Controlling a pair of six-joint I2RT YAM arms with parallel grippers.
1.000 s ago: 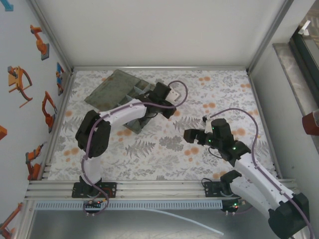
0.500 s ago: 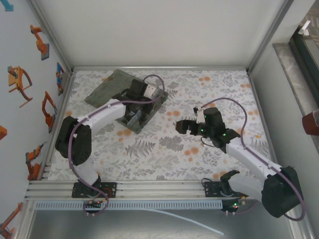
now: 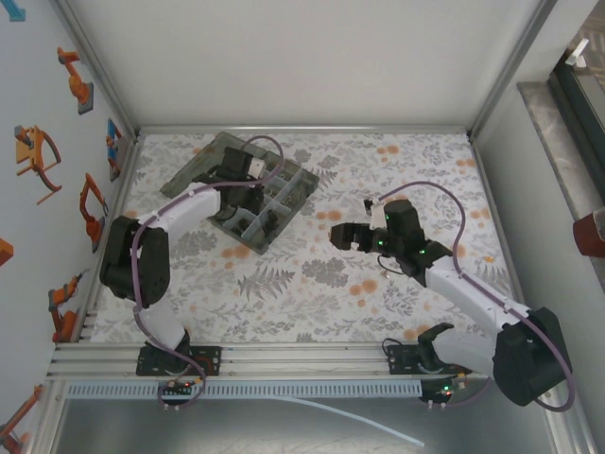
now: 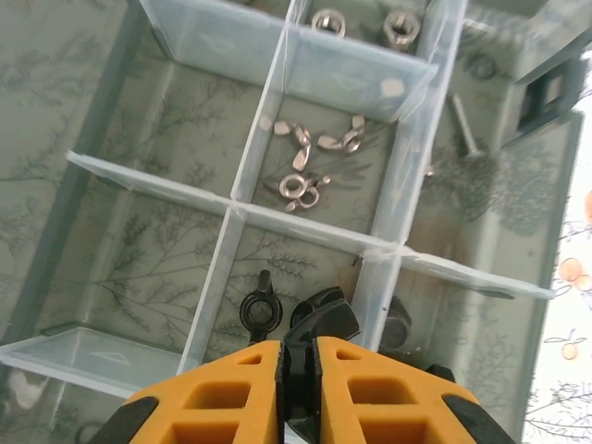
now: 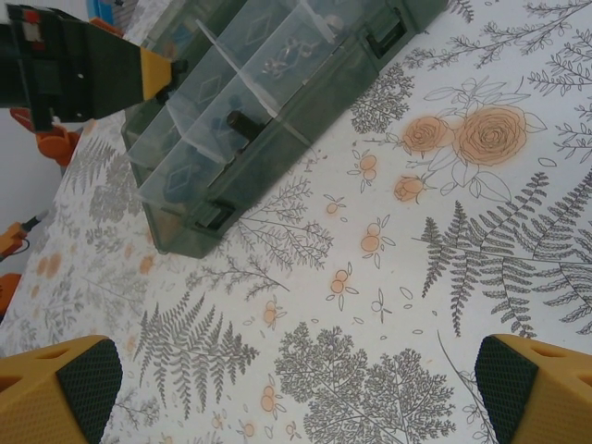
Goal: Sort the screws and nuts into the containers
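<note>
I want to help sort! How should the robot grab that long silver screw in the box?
Probably by the middle of its shaft, coming straight down from above. The long silver screw lies flat on the compartment floor with a divider wall close beside it, so a sideways approach looks blocked.

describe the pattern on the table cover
The tablecloth: grey ferns, orange flowers on white; best in right wrist view.

One organiser box was recorded. Left wrist view counted two hex nuts in the far compartment, one long screw in the side compartment, and two black wing-shaped pieces nearest. Silver wing nuts overlapped, roughly four; exact number not resolved.
</note>
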